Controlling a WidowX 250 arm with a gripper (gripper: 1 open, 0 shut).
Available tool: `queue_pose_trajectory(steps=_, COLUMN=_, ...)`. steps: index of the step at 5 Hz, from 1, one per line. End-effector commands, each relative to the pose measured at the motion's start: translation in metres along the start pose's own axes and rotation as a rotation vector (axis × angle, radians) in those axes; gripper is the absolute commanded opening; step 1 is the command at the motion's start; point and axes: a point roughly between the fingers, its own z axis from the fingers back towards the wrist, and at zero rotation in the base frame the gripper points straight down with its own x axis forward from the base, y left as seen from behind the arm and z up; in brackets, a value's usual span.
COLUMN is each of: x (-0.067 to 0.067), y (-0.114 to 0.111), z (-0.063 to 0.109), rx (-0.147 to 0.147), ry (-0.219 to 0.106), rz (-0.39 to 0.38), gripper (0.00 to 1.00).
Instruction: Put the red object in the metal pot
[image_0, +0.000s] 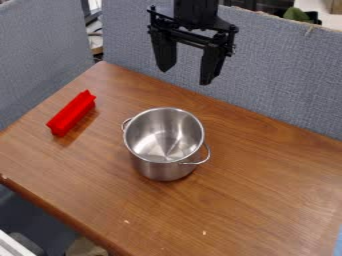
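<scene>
Red block (71, 113) is just chilling on the wood table (251, 190), off to the left of my spread gripper (189, 66), beside the metal pot (164, 144).

The block (71, 113) is a bright, saturated red, plain all over, a shade darker down its shadowed side. The metal pot (164, 144) is silver-grey, going from near-white glints to darker grey inside, with no pattern on it, and its wire handles (198, 159) are the same silver. I see a warm orange-brown tabletop (254, 170) with fine wood-grain streaks, paler where light catches it. The partition panels (267, 79) are a speckled blue-grey, and the robot arm (197, 15) and its gripper (189, 62) are black
</scene>
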Motion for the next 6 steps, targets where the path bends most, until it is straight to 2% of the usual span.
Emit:
queue_pose_trajectory(steps=1, x=-0.001, y=0.001, z=-0.006, rx=-0.002, ry=0.019, rz=0.002, gripper=1.0)
queue_pose_trajectory(steps=3, x=-0.003, y=0.005, z=-0.018, rx=-0.004, ry=0.06, rz=0.01, gripper=1.0)
queue_pose_trajectory(steps=4, x=-0.007, y=0.027, z=-0.022, rx=0.008, ry=0.079, rz=0.06, gripper=1.0)
queue_pose_trajectory(steps=6, x=-0.004, y=0.104, z=-0.026, rx=0.026, ry=0.048, rz=0.148, gripper=1.0)
